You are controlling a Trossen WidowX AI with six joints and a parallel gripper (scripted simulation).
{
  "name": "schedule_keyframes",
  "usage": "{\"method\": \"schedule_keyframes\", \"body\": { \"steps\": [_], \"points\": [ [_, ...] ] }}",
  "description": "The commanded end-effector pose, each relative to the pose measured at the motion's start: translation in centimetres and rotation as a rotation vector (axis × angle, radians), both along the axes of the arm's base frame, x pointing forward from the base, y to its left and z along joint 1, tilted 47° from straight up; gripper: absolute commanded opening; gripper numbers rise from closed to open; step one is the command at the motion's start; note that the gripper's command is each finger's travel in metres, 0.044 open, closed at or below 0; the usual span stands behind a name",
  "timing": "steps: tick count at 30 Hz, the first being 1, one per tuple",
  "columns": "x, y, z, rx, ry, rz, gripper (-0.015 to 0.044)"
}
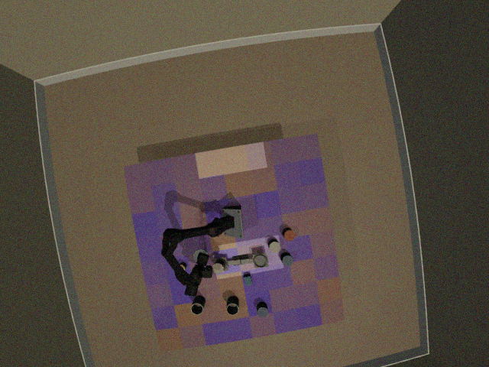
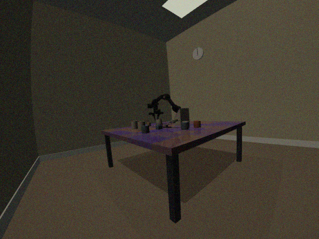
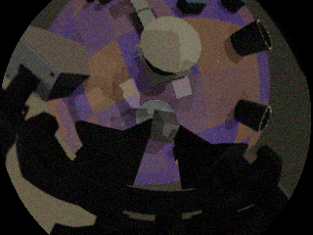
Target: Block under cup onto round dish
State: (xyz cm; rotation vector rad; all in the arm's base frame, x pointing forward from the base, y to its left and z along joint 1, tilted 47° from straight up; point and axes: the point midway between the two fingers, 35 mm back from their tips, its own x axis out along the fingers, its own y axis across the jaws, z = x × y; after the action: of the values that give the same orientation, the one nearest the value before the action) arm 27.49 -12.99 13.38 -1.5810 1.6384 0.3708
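Note:
A pale cup [image 1: 218, 266] [image 2: 158, 121] [image 3: 171, 44] stands on the left end of the balance [image 1: 245, 258] [image 3: 145, 15]. The round pan [image 1: 260, 260] at the balance's other end carries no cup. The matching pale cup [image 1: 273, 245] stands off the balance, behind that pan. My gripper [image 2: 156, 118] [image 3: 162, 123] is shut on a small grey block [image 3: 166, 124] and holds it up in the air. The pale round dish [image 1: 198, 251] [image 3: 145, 115] shows beyond the block in the wrist view, partly hidden by it. The height above the dish is hard to tell.
Two dark open cups [image 1: 197, 305] [image 1: 232, 306] stand at the front. A teal block [image 1: 247, 278] and a blue-grey cylinder [image 1: 261, 309] are near them. Another blue-grey cylinder [image 1: 286, 258] and an orange one [image 1: 289, 234] stand right. A small yellow-marked thing [image 1: 182, 266] lies left of the dish.

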Motion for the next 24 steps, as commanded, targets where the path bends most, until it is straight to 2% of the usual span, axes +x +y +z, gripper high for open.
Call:
{"method": "schedule_keyframes", "body": {
  "steps": [1, 7, 24],
  "points": [
    [-1.1, -1.3, 0.5, -0.026, 0.014, -0.003, 0.0000],
    [-1.8, -2.2, 0.7, -0.042, 0.022, -0.007, 0.0000],
    [-1.4, -5.3, -2.1, -0.045, 0.022, -0.007, 0.0000]
  ]
}}
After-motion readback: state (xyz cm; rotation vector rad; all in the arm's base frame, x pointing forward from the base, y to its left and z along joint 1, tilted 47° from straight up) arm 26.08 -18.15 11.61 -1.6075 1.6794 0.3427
